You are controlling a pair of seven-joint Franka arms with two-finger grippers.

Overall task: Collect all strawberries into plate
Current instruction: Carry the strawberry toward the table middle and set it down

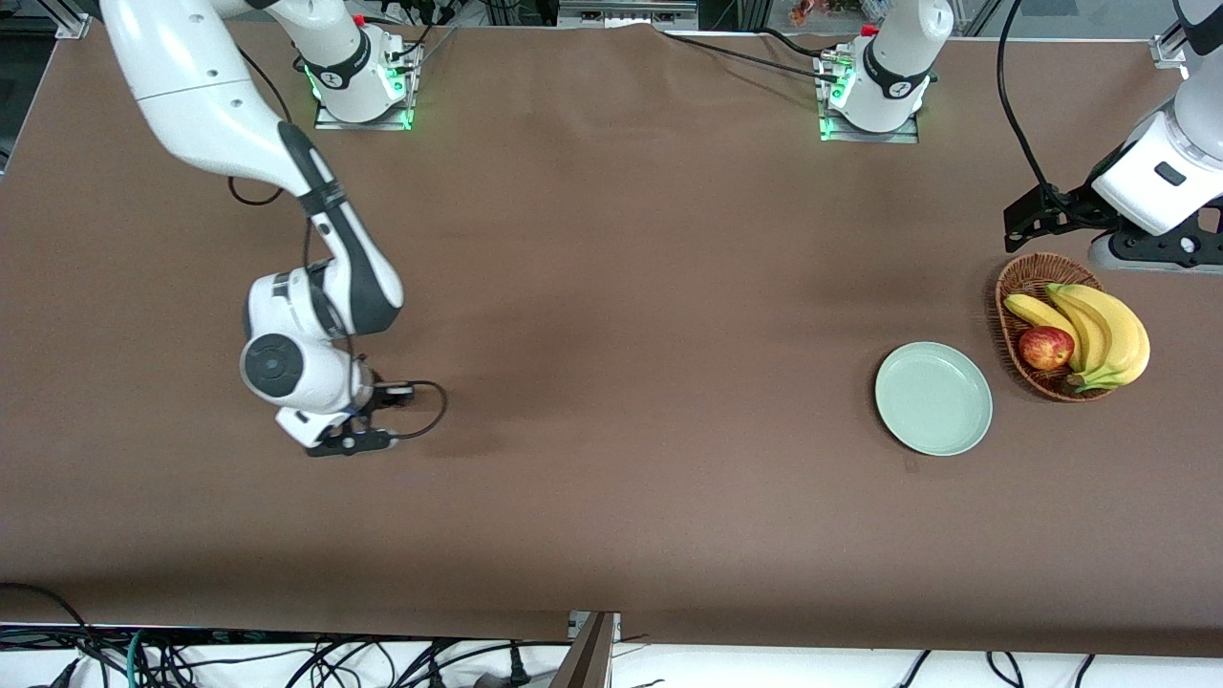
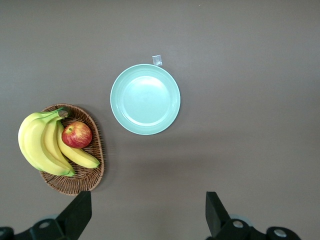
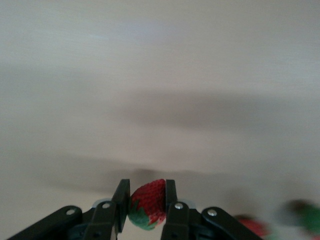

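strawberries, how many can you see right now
3, maybe more hidden. One strawberry is pinched in the shut right gripper, low at the right arm's end of the table. Two more strawberries show blurred beside it. The plate holds none.

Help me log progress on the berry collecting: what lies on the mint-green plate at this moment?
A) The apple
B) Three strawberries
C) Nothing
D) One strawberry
C: the plate shows only its bare pale surface in the left wrist view and the front view, while the right gripper is shut on a strawberry at the right arm's end of the table, and the apple sits in the basket.
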